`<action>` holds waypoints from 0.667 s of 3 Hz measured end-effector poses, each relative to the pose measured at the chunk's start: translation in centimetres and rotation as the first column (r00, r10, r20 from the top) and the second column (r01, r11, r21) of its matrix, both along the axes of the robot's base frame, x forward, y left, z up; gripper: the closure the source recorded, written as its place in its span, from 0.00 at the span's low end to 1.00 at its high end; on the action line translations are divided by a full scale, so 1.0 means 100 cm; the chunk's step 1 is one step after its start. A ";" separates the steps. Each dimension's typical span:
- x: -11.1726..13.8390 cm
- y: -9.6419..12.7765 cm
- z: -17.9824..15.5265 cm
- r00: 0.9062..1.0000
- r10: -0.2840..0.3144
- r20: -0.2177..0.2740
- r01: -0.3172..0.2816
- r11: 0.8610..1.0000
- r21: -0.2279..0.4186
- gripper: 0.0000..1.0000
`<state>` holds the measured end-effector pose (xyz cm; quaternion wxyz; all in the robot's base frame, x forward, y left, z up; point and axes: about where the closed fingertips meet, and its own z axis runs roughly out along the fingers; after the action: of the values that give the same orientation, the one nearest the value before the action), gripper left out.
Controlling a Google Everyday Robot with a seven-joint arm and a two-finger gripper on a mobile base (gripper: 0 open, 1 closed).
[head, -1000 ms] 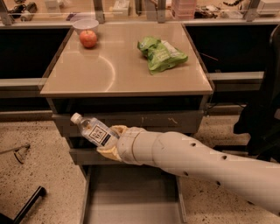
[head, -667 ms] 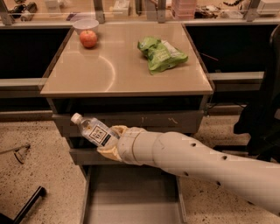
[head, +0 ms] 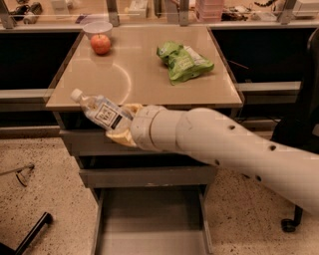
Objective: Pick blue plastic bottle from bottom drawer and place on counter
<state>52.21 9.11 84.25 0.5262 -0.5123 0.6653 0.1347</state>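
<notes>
The blue plastic bottle (head: pixel 101 112) is clear with a white cap and a white label with dark print. My gripper (head: pixel 121 124) is shut on it and holds it tilted, cap up and to the left, at the level of the counter's front edge. The counter (head: pixel 139 74) is a glossy beige square top over the grey drawer cabinet. The bottom drawer (head: pixel 149 219) is pulled open below, its flat grey floor bare. My white arm (head: pixel 224 144) reaches in from the right across the cabinet front.
On the counter sit a red apple (head: pixel 100 44) beside a white bowl (head: pixel 97 28) at the back left and a green snack bag (head: pixel 183 61) at the back right. A cluttered ledge (head: pixel 159 10) runs behind. A black chair base (head: pixel 291 224) stands at right.
The gripper has risen with the bottle from the level of the upper drawer faces to the counter's front edge.
</notes>
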 end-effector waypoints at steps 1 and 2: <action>0.031 0.006 0.053 0.995 0.008 0.102 -0.012 0.999 0.039 1.00; 0.031 0.006 0.053 0.995 0.008 0.102 -0.012 0.999 0.039 1.00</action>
<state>55.28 9.67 89.56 0.5687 -0.5114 0.6322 0.1241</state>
